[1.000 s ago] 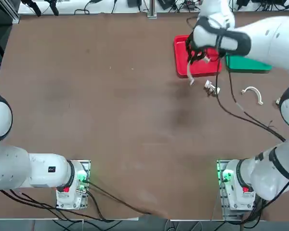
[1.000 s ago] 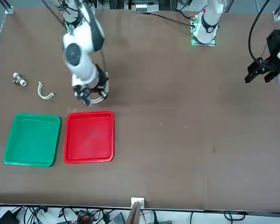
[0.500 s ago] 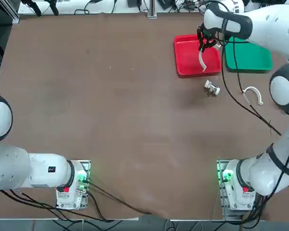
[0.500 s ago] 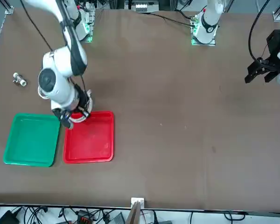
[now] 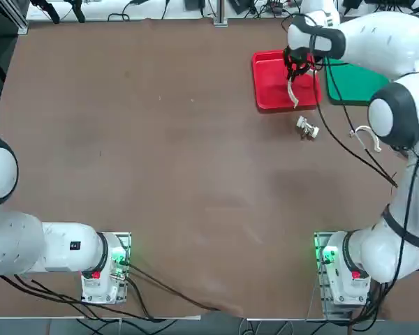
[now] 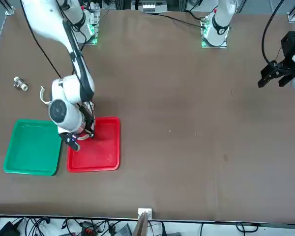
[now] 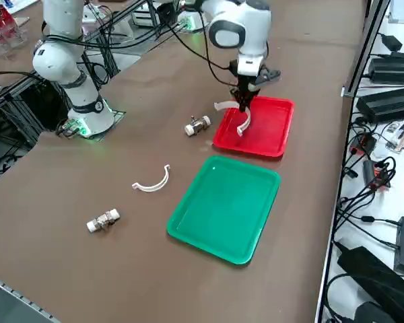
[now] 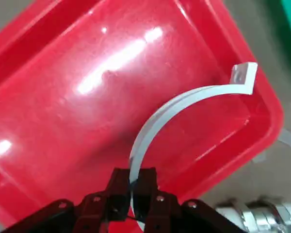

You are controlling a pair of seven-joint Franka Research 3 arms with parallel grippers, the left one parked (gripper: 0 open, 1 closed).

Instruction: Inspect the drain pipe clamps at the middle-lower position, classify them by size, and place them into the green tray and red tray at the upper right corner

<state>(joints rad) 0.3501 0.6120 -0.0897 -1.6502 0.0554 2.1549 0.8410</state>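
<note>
My right gripper (image 5: 294,72) hangs over the red tray (image 5: 271,92), shut on the middle of a thin white C-shaped clamp (image 5: 292,93). The wrist view shows the fingers (image 8: 120,185) pinching the clamp (image 8: 184,102), whose arc curves out above the red tray (image 8: 63,121) floor. From the side, the held clamp (image 7: 242,125) dangles just over the tray's near-left part (image 7: 269,131). The second clamp (image 5: 366,135) lies on the table (image 7: 151,183), in front of the green tray (image 5: 359,87), which holds nothing (image 7: 225,205).
A small silver metal fitting (image 5: 307,128) (image 7: 198,125) lies just in front of the red tray, close to the gripper. Another fitting (image 7: 103,221) rests near the table's right edge. Cables run along the far edge, beyond the trays.
The right gripper carried the clamp from the table just in front of the red tray to above the tray's interior, then settled lower over it. The other clamp and fittings stayed put.
</note>
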